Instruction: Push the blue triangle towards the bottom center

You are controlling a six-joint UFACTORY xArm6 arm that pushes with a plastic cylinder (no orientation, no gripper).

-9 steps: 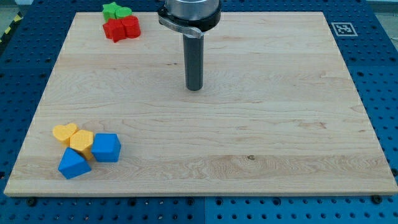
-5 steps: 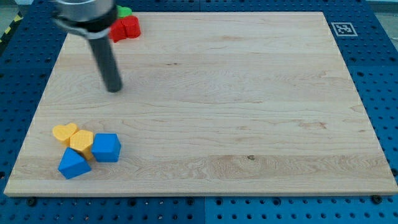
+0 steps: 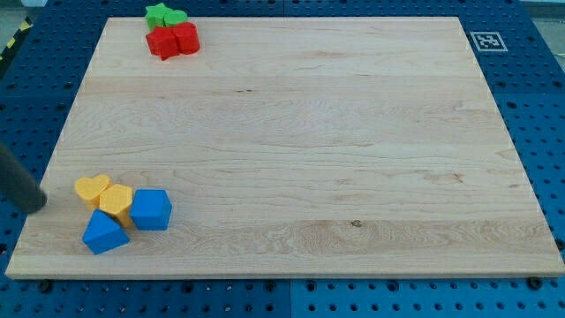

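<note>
One wide board of pale wood (image 3: 309,132) fills most of the view, lying on a blue pegboard table (image 3: 547,88) whose holes show around all the board's edges. Next in size is my dark rod, entering from the view's left edge and slanting down to my tip (image 3: 37,206), which sits at the board's left edge, just to the view's left of the yellow blocks and apart from them; the rod carries no jaws, so nothing here opens or clamps. A small black-and-white marker tag (image 3: 486,41) is fixed at the board's top right corner. Near the view's bottom left corner lies a tight cluster of four blocks. The blue triangle block (image 3: 104,232) is the lowest of them, near the board's bottom edge and well to the left of the bottom centre. A blue cube-like block (image 3: 151,209) sits just to its upper right. A yellow heart-shaped block (image 3: 92,187) is the cluster's top left piece, and a second yellow block (image 3: 116,200), its shape hard to make out, is wedged between the heart and the two blue blocks, touching them. At the view's top left, a red block (image 3: 173,40) of uneven outline lies with a green block (image 3: 165,14) touching its top side at the board's top edge.
</note>
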